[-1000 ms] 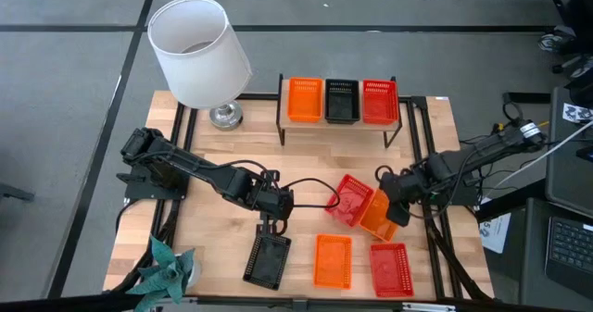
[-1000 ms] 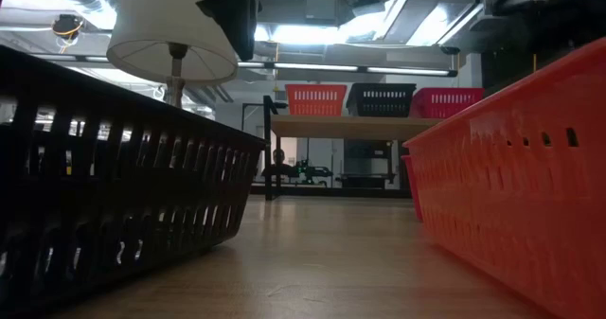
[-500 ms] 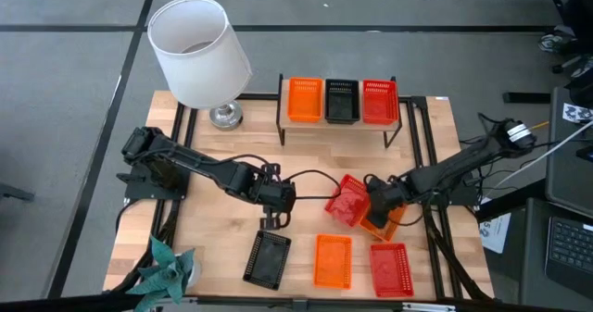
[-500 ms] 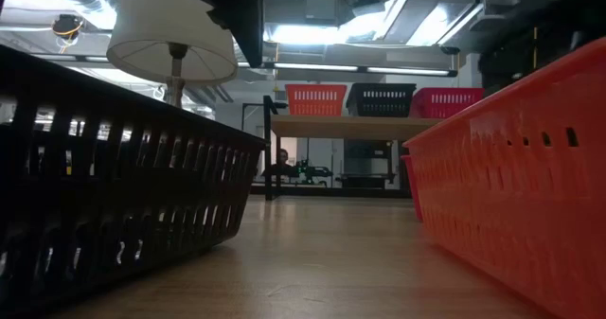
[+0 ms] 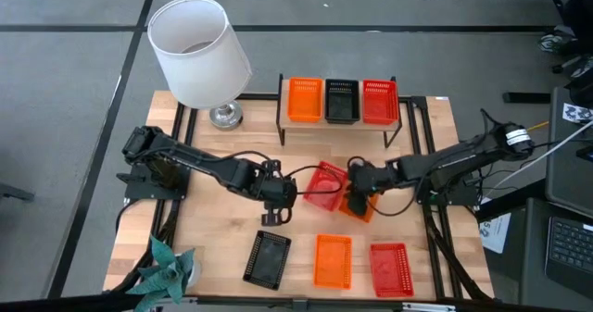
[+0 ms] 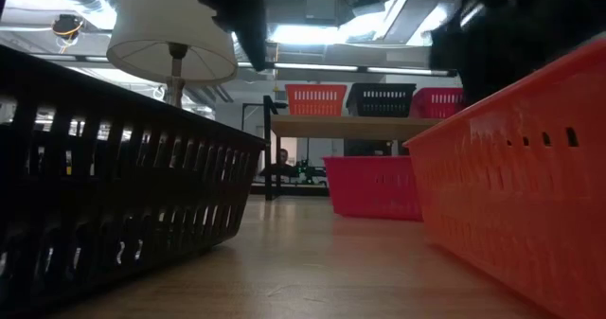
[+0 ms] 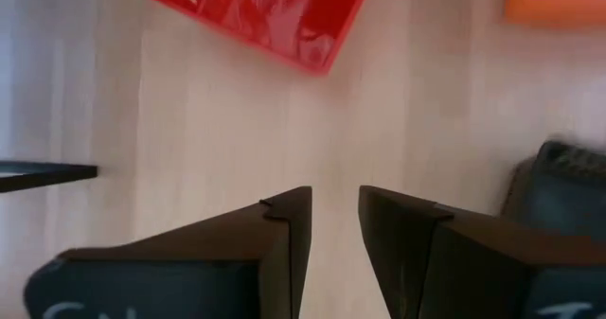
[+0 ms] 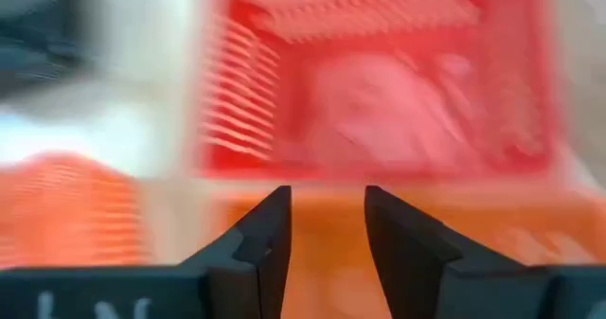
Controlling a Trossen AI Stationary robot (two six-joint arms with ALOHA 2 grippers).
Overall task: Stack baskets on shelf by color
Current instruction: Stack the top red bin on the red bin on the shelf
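Seen from above, a low light-wood shelf on a black wire frame (image 5: 341, 125) stands at the table's twelve o'clock edge. On it sit three perforated plastic baskets in a row: an orange one (image 5: 305, 99), a black one (image 5: 341, 100) and a red one (image 5: 379, 101).

At the table's centre lies a loose red mesh basket (image 5: 323, 185), tilted. An orange mesh basket (image 5: 358, 204) touches it at its three o'clock side.

The right gripper (image 5: 355, 184) hovers over the seam between these two baskets. Its wrist view shows its fingers (image 8: 265, 229) slightly parted, holding nothing.

The left gripper (image 5: 278, 201) is at nine o'clock of the central red basket, just beside it. Its fingers (image 7: 289, 226) are a little apart over bare wood.

Along the six o'clock edge lie a black basket (image 5: 268, 258), a second orange basket (image 5: 334, 260) and another red basket (image 5: 390, 268).
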